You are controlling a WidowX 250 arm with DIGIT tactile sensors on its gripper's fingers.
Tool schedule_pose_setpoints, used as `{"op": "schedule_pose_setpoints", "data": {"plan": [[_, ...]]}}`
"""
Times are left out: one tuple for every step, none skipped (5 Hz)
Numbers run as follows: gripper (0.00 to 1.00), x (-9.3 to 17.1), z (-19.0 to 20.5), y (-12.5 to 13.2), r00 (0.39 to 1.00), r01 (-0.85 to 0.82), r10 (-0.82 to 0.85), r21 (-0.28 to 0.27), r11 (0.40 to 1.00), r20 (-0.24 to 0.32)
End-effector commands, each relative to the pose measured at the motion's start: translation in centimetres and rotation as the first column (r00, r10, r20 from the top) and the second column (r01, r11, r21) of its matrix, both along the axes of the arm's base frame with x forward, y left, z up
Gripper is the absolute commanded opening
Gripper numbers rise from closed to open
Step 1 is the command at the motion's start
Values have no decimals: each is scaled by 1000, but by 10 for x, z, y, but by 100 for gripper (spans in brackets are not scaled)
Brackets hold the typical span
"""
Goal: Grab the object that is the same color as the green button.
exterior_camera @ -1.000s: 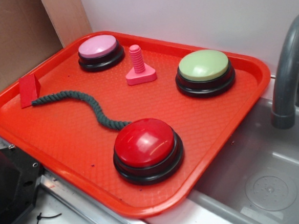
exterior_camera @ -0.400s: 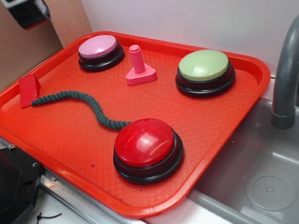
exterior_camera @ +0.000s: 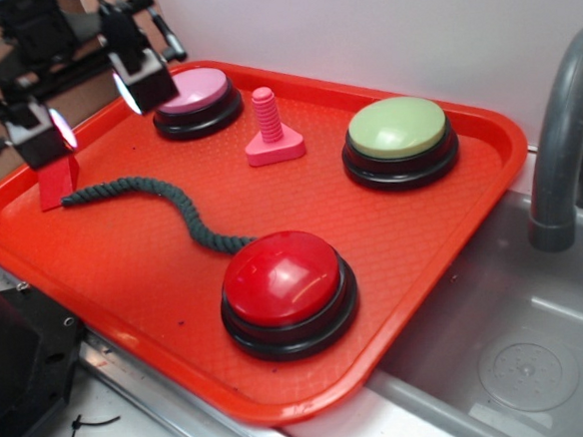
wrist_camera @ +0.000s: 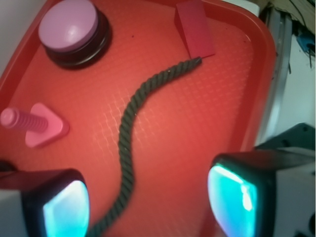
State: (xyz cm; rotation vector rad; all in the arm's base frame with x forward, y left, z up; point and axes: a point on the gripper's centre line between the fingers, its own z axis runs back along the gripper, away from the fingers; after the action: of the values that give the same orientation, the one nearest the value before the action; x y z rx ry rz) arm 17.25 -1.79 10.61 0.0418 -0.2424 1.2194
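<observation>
Rope (exterior_camera: 171, 209): wavy, flat on tray (exterior_camera: 413, 240), one end touching wedge (exterior_camera: 57, 182). Claw (exterior_camera: 92, 110): spread wide, empty, above.

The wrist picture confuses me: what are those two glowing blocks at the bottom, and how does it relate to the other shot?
Those blocks are the two fingers of the robot arm's gripper; that camera sits on the arm and looks down between them. The exterior picture shows the same scene from the side, with the gripper hanging open over the left end of the red tray, holding nothing. On the tray lie a dark green rope, a pink bolt, a small red wedge, and three dome buttons: the pink button, the green button and the red button. A grey tap and sink are at the right.
</observation>
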Motion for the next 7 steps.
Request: {"op": "schedule_pose_setpoints", "data": {"plan": [[100,8,-37,-1,988,-153,153,29,988,-7],[100,12,-54,0,982,-187,188,61,980,-4],[100,17,-68,-3,986,-168,168,54,984,13],[100,20,-80,-6,989,-150,149,52,987,24],[85,21,-87,-7,991,-135,134,50,990,19],[0,21,-88,-7,992,-127,126,46,991,16],[0,21,-89,-7,992,-127,126,45,991,14]]}}
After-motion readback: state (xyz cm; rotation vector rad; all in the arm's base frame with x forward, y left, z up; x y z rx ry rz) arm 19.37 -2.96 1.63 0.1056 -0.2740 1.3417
